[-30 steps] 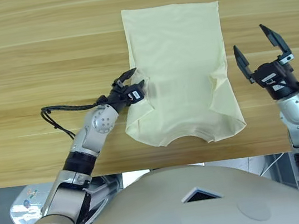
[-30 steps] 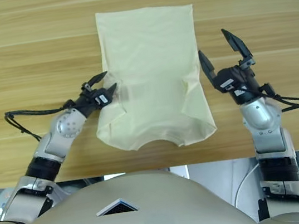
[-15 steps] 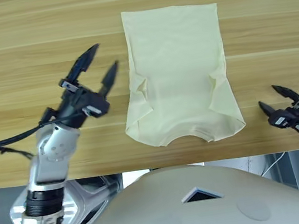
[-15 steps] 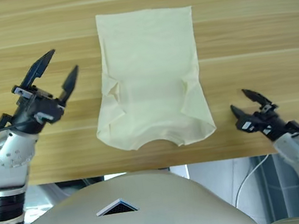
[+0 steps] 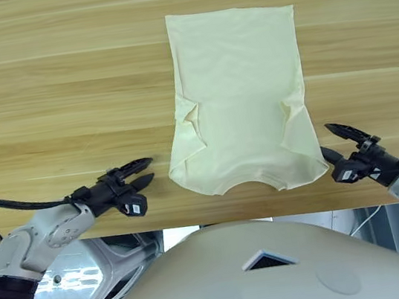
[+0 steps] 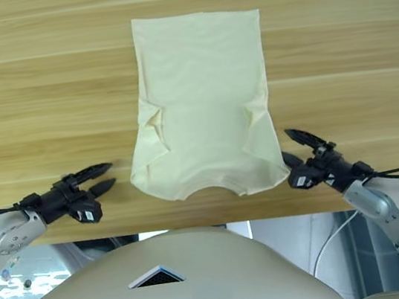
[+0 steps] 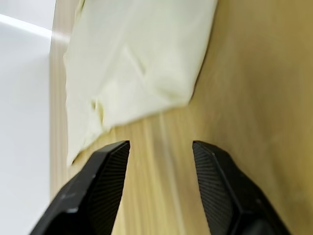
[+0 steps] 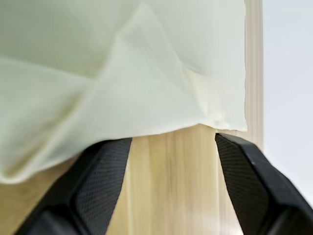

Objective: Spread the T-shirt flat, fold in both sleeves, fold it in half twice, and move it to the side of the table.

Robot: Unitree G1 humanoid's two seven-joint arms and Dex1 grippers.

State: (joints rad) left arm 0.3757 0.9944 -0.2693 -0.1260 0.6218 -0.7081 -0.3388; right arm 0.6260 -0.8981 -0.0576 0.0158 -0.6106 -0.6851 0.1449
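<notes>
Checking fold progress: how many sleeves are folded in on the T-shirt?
2: the left sleeve and the right sleeve, each tucked in over the body of the T-shirt.

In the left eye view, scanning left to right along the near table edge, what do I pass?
left gripper, open → bare strip of table → T-shirt → right gripper, open, close to the shirt's near corner.
</notes>
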